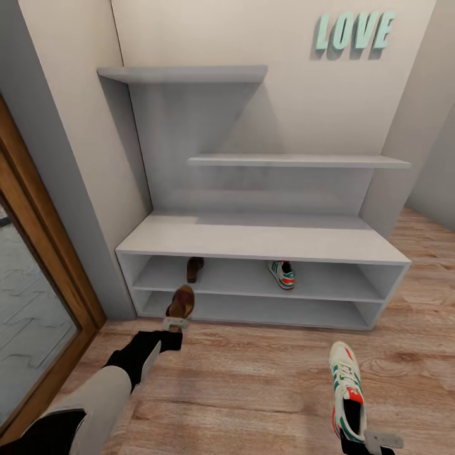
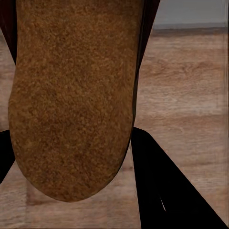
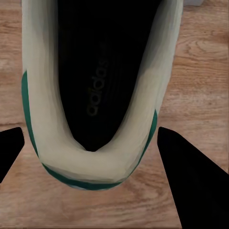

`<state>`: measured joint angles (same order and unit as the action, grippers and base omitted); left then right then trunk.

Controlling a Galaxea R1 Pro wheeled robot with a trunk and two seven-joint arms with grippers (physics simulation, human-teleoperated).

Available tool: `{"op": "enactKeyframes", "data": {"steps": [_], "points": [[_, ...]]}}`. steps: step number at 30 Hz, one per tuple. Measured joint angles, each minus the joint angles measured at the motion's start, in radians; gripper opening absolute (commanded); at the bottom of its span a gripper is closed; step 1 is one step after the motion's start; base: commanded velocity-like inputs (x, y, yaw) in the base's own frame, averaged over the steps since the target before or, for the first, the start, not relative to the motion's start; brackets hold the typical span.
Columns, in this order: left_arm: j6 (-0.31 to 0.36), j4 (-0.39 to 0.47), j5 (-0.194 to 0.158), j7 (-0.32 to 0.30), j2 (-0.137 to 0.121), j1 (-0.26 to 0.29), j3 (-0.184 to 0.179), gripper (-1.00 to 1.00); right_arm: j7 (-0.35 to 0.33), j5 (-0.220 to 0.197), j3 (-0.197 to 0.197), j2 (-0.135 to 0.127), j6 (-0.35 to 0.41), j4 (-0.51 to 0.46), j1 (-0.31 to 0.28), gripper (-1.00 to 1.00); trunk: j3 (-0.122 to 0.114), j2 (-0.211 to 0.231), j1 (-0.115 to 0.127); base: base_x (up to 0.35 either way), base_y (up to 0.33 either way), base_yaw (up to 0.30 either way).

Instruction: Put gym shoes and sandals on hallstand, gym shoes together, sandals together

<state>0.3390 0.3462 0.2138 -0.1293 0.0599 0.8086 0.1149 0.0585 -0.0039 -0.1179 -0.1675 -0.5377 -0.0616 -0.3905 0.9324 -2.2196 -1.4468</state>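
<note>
On the upper shelf of the white hallstand (image 1: 265, 237) lie one dark-brown sandal (image 1: 195, 268) at the left and one white gym shoe (image 1: 282, 274) with green stripes further right. My left gripper (image 1: 175, 323) is shut on the second sandal (image 1: 181, 302), held just in front of the lower shelf's left end. Its tan footbed (image 2: 71, 95) shows between the dark fingers (image 2: 167, 191). My right gripper (image 1: 365, 440) is shut on the heel of the second gym shoe (image 1: 346, 385), over the wood floor (image 1: 253, 385) at the right. The shoe's heel (image 3: 95, 167) sits between the fingers (image 3: 191, 181).
Two thin floating shelves (image 1: 297, 161) hang on the wall above the hallstand, under teal LOVE letters (image 1: 355, 30). A wooden-framed glass door (image 1: 38, 303) runs along the left. The corridor continues to the right past the hallstand.
</note>
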Motion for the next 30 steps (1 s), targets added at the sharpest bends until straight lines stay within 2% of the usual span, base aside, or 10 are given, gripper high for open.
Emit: {"op": "enactKeyframes", "data": {"steps": [2,4,7,12,19,30], "points": [[0.055,0.002,-0.002,-0.001,0.004,0.062,0.000,-1.00,0.001,-0.001,-0.002,-0.001,-0.001,0.011,0.000,-1.00,0.000,0.000,0.000,0.000,0.000,0.000],[0.075,0.001,0.000,-0.001,0.006,0.072,0.000,-1.00,0.002,-0.002,-0.004,-0.002,-0.001,0.013,0.000,-1.00,0.000,0.000,0.000,0.000,0.000,0.000],[0.089,0.001,0.002,-0.001,0.006,0.073,-0.001,-1.00,0.018,-0.010,-0.010,-0.003,-0.001,0.014,0.000,-1.00,0.000,0.000,0.000,0.000,0.000,0.000],[0.099,0.001,0.005,0.000,0.005,0.073,-0.004,-1.00,0.084,-0.029,-0.009,0.001,0.000,0.015,0.000,-1.00,0.000,0.000,0.000,0.000,0.000,0.000],[0.102,0.001,0.005,0.000,0.002,0.073,-0.005,-1.00,0.107,-0.034,-0.008,0.005,0.001,0.011,0.000,-1.00,0.000,0.000,0.000,0.000,0.000,0.000],[0.096,0.001,0.005,-0.001,0.001,0.073,-0.005,-1.00,0.106,-0.035,-0.009,0.000,0.002,0.009,0.000,-1.00,0.047,-0.077,-0.042,0.000,0.000,0.000]]}}
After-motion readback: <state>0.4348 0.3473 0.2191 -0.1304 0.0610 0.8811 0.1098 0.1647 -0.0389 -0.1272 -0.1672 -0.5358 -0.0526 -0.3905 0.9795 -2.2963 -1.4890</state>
